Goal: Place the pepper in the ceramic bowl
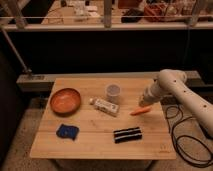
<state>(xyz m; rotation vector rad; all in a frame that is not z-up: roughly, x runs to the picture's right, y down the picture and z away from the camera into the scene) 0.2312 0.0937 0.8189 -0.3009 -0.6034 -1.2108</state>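
Observation:
The pepper [140,111] is a small slim orange tapered vegetable lying on the wooden table [100,142], right of centre. The ceramic bowl [65,100] is round, shallow and orange-brown, and sits at the table's left side with nothing seen in it. My gripper [147,103] hangs at the end of the white arm [181,91], which reaches in from the right. The gripper is just above and slightly right of the pepper's thick end. The pepper lies far to the right of the bowl.
A white tube [106,105] lies between bowl and pepper. A small pale translucent cup [113,92] stands behind it. A blue object [67,131] and a black striped object [127,134] lie near the front edge. Cables [182,135] run on the floor at right.

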